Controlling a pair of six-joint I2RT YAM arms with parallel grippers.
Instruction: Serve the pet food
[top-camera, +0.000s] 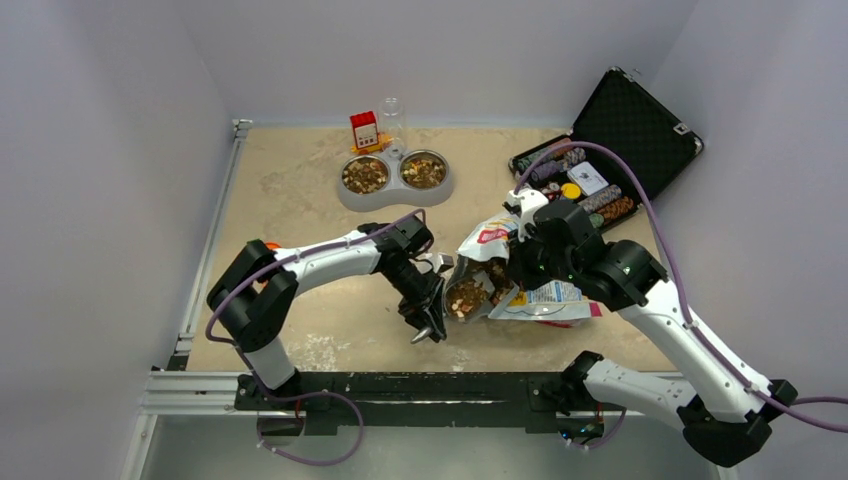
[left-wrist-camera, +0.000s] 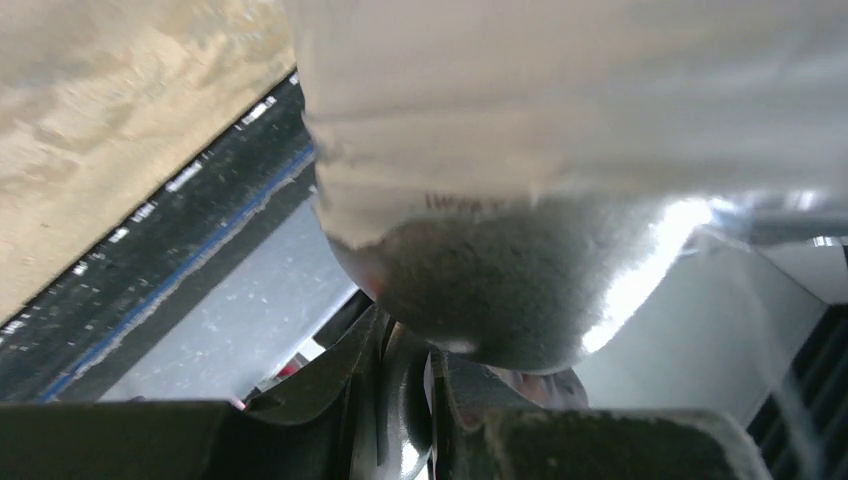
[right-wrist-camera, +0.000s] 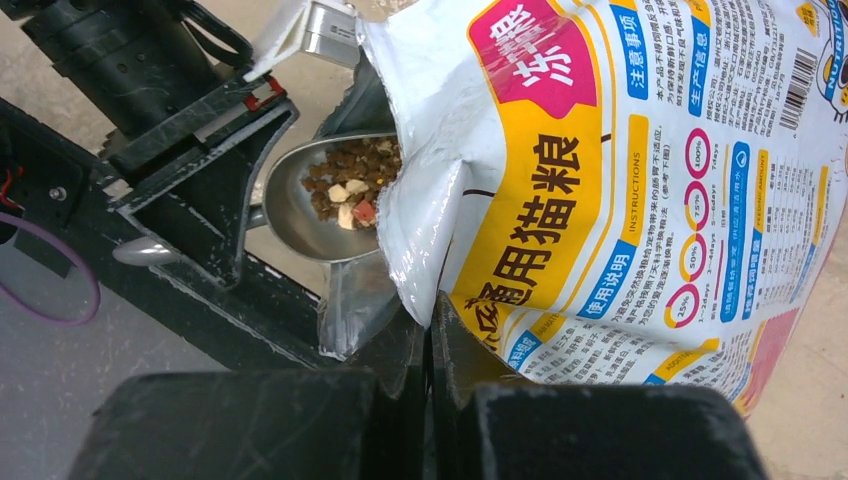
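The left tool (left-wrist-camera: 428, 385) clamps a metal scoop (left-wrist-camera: 520, 285), its rounded underside close up beneath a pale bag (left-wrist-camera: 560, 90), with the tan surface (left-wrist-camera: 110, 120) and a black rail (left-wrist-camera: 160, 270) leftward.

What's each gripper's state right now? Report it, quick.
Left gripper: closed on the metal scoop, which holds pet food.
Right gripper: closed on the bag edge.

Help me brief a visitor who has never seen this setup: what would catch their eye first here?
The printed bag lies mid-table, its edge pinched by the right gripper. At its open mouth the left gripper holds a metal scoop loaded with pet food. Further back sits a grey double bowl, both wells holding food, and an open poker chip case to its right.
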